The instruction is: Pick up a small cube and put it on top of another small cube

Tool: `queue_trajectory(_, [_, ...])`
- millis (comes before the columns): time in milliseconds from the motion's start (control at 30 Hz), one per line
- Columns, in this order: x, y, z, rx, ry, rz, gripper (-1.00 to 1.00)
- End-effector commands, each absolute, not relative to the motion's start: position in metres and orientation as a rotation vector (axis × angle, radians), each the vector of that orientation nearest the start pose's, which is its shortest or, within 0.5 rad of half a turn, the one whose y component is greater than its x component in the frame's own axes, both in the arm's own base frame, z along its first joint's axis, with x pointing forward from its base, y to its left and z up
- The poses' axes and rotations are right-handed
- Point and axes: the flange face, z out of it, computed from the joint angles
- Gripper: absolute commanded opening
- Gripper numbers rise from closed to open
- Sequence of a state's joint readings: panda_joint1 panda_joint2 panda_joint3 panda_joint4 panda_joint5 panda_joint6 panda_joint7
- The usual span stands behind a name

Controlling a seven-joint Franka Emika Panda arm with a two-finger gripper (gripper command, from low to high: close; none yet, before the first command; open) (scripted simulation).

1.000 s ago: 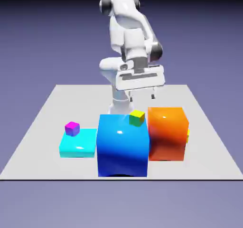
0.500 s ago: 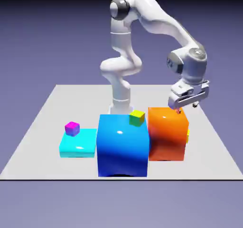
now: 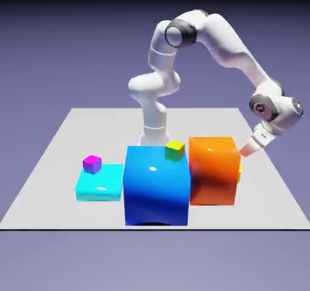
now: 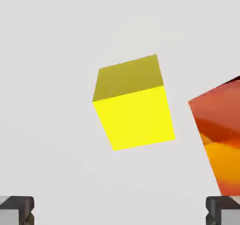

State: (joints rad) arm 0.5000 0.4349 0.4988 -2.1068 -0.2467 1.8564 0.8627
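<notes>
A plain blue-violet backdrop stands behind a pale grey tabletop (image 3: 66,138) that carries a cluster of coloured blocks. In the exterior view a big blue block (image 3: 156,185) sits at the centre of the group. A flat cyan block (image 3: 100,183) lies touching it at its 9 o'clock, and a big orange block (image 3: 212,170) stands against it at its 3 o'clock. A small magenta-purple cube (image 3: 92,163) rests on the cyan block's far corner. A small cube with a yellow top and green sides (image 3: 175,150) shows at the blue block's far right top corner, at about 1 o'clock from the blue block's middle.

The small yellow cube (image 3: 240,173) shows there only as a thin sliver at the orange block's 3 o'clock edge, mostly hidden behind it. In the hand view it is plain: the small yellow cube (image 4: 133,104) lies alone on the bare surface near the middle of the picture, with the orange block's corner (image 4: 221,135) near it at its 3 o'clock, the two apart.

The white arm (image 3: 233,50) arches from its base at the tabletop's far side over to the exterior view's right, its hand tilted down beside the orange block. The pincer (image 4: 120,210) is spread wide, its two grey fingertips (image 4: 16,210) at the hand view's bottom corners, at 7 and 5 o'clock of the yellow cube, with nothing between them and well short of the cube.
</notes>
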Motion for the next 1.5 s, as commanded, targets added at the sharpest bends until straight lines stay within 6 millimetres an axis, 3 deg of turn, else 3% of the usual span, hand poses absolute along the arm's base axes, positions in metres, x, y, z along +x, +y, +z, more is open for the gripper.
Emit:
queue_trajectory(0, [0.280, 0.417, 0.192, -3.523, -0.625, 0.650, 0.00])
queue_trajectory(67, [0.275, 0.420, 0.178, -3.508, -0.779, 0.592, 0.00])
queue_trajectory(133, [0.273, 0.421, 0.174, -3.500, -0.826, 0.575, 0.00])
queue_trajectory(233, [0.266, 0.397, 0.117, -3.500, -0.826, 0.574, 0.00])
queue_trajectory(267, [0.265, 0.394, 0.112, -3.500, -0.826, 0.575, 0.00])
queue_trajectory(300, [0.265, 0.394, 0.112, -3.500, -0.826, 0.575, -1.00])
queue_trajectory(333, [0.265, 0.394, 0.112, -3.500, -0.826, 0.575, -1.00])
queue_trajectory(433, [0.273, 0.419, 0.169, -3.500, -0.826, 0.574, -1.00])
queue_trajectory(533, [0.265, 0.446, 0.232, -3.469, -0.932, 0.421, -1.00])
queue_trajectory(667, [0.281, 0.438, 0.292, -3.473, -1.026, 0.219, -1.00])
queue_trajectory(900, [0.355, 0.347, 0.363, -3.577, -1.056, -0.020, -1.00])
queue_trajectory(1033, [0.400, 0.262, 0.373, -3.652, -0.995, 0.002, -1.00])
queue_trajectory(1133, [0.421, 0.195, 0.381, -3.696, -0.949, 0.043, -1.00])
queue_trajectory(1300, [0.431, 0.083, 0.392, -3.736, -0.878, 0.145, -1.00])
queue_trajectory(1467, [0.413, -0.021, 0.396, -3.731, -0.820, 0.262, -1.00])
